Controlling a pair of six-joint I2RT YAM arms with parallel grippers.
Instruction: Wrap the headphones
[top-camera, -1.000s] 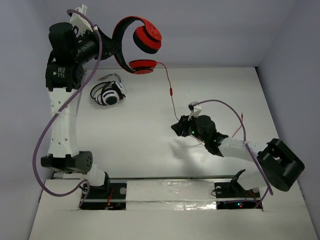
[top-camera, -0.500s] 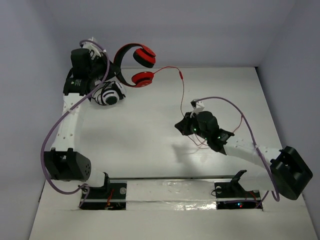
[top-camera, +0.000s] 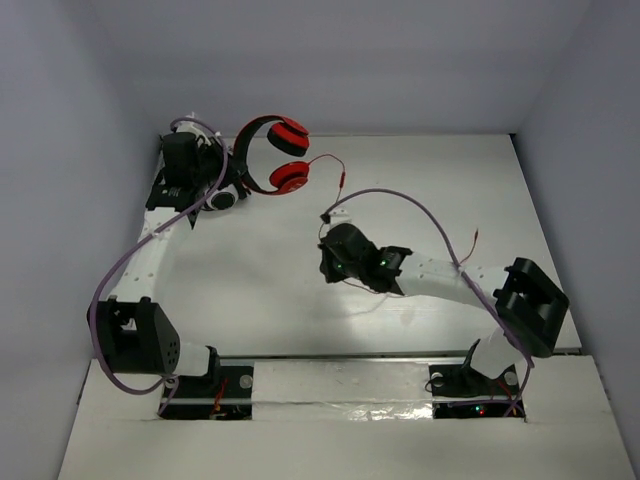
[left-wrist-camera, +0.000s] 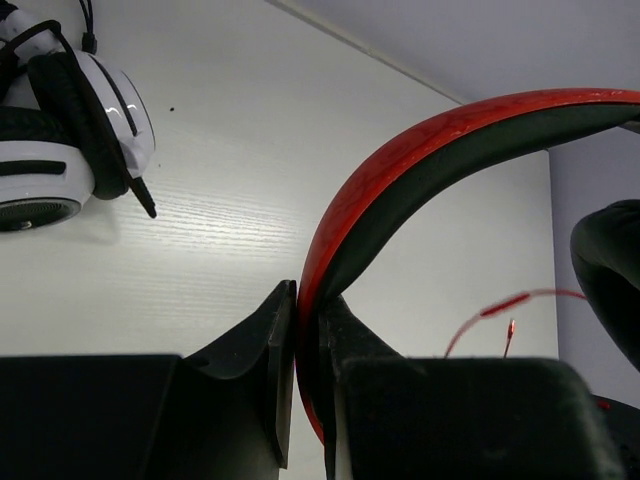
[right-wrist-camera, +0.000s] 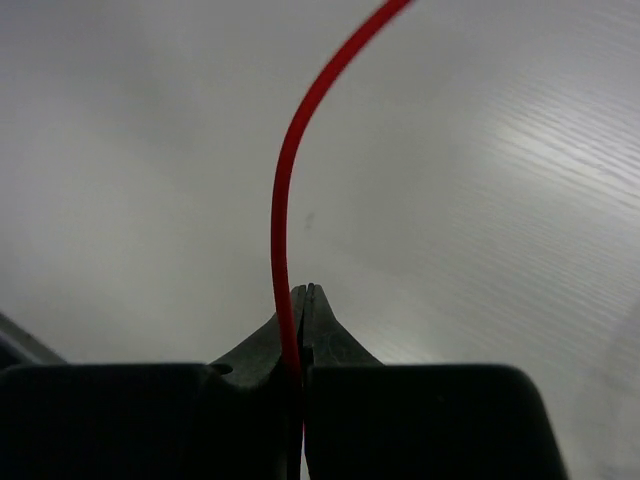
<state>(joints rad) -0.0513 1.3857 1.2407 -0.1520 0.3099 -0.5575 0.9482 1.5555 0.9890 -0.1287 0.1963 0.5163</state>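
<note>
left pincer (top-camera: 232, 172): lower, nearer the table's (top-camera: 430, 190) far-left corner
headphones (top-camera: 272, 152): carried down with it
right pincer (top-camera: 330, 262): shifted left, toward the middle
cable (top-camera: 338, 172): hangs slacker, looped

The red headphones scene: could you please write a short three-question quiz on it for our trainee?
1. True or false: the left gripper has its jaws shut on the headband of the red headphones.
2. Multiple choice: what do the jaws of the right gripper pinch? A) the red cable B) a red ear cup C) the headband
3. Short answer: in the left wrist view, what lies on the table to the left of the headband?

Key: 1 true; 2 A; 3 the white and black headphones.
</note>
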